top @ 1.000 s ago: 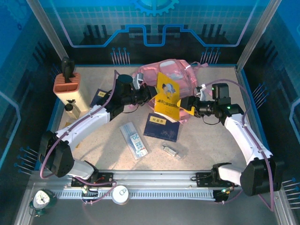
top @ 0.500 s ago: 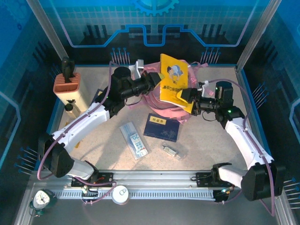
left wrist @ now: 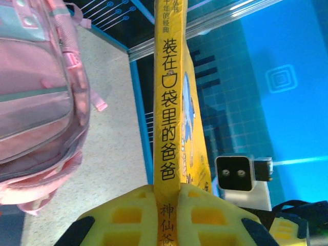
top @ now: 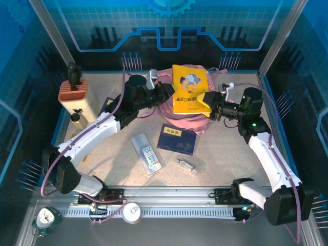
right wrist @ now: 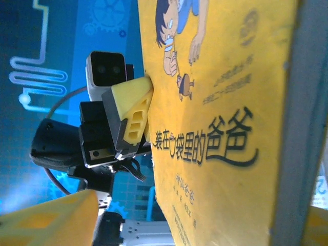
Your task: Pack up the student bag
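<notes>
The left claw (top: 165, 94) pinches the yellow book (top: 190, 88) by its spine with the right claw (top: 209, 104) closing on its opposite corner, holding it above the student bag (top: 179, 120), which lies at the far middle of the tabletop (top: 220, 154). If the arms move unevenly, the book could bend or slip free. I cannot tell whether the bag's mouth is open, so the book may land on shut fabric.

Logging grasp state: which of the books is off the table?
The yellow book, held in the left arm's jaws; the blue book before the student bag lies flat on the table.
</notes>
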You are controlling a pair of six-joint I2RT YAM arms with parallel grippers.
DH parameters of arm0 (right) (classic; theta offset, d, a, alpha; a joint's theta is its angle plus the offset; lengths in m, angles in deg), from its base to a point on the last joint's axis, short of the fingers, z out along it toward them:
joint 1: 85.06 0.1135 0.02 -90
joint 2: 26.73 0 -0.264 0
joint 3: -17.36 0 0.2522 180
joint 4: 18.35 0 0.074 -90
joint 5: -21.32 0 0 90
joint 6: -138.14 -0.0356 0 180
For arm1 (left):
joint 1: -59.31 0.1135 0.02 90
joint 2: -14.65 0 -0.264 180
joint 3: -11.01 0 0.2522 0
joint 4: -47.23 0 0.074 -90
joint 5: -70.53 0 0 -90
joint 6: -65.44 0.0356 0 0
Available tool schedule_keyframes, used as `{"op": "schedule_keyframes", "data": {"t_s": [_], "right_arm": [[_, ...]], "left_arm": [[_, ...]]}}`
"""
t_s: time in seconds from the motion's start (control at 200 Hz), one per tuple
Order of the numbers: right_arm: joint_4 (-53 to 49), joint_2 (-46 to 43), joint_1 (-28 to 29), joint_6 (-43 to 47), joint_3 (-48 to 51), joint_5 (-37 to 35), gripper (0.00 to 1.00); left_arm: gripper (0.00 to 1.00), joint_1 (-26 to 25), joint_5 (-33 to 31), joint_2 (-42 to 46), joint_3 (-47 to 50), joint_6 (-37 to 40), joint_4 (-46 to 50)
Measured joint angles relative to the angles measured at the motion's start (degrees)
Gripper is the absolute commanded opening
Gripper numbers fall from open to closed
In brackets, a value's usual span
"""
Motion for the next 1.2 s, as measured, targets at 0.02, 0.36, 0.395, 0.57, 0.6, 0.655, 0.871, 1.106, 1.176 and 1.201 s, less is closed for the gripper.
{"op": "schedule_keyframes", "data": {"t_s": [0.02,0.36,0.395,0.57,0.6,0.655,0.871,1.106,1.176,1.201], "right_arm": [[-0.7,0.0,0.0,-0.1,0.0,-0.1,0.55],[-12.0,0.0,-0.1,8.4,-0.8,-1.7,0.08],[-12.8,0.0,-0.2,9.0,-0.8,-1.7,0.07],[-20.9,-0.1,-1.1,15.2,-2.6,-2.7,0.04],[-23.0,-0.2,-1.8,16.7,-3.3,-3.6,0.04],[-27.2,-0.4,-3.6,19.1,-4.5,-5.3,0.04],[-40.9,-2.1,-10.3,28.3,-6.7,-12.2,0.05],[-49.7,-2.3,-15.7,34.8,-7.2,-16.9,0.07],[-50.9,-2.3,-16.8,35.7,-7.2,-17.7,0.07],[-51.2,-2.3,-17.1,36.0,-7.2,-17.9,0.07]], "left_arm": [[0.0,-0.1,-0.2,0.0,0.0,0.5,0.4],[0.0,-1.9,-3.5,0.4,0.0,5.8,6.1],[0.02,-2.0,-3.7,0.4,0.0,6.4,6.7],[0.31,-2.6,-4.3,0.4,-0.2,13.1,10.4],[0.34,-2.5,-4.6,0.4,-0.4,15.0,11.7],[0.38,-2.5,-5.5,0.4,-1.2,18.5,14.3],[0.47,-2.5,-9.0,-3.7,-7.7,38.6,21.1],[0.54,-2.5,-11.6,-18.5,-15.4,53.4,22.9],[0.56,-2.5,-11.6,-23.6,-18.5,56.3,23.4],[0.57,-2.5,-11.6,-25.4,-19.7,56.9,23.6]]}}
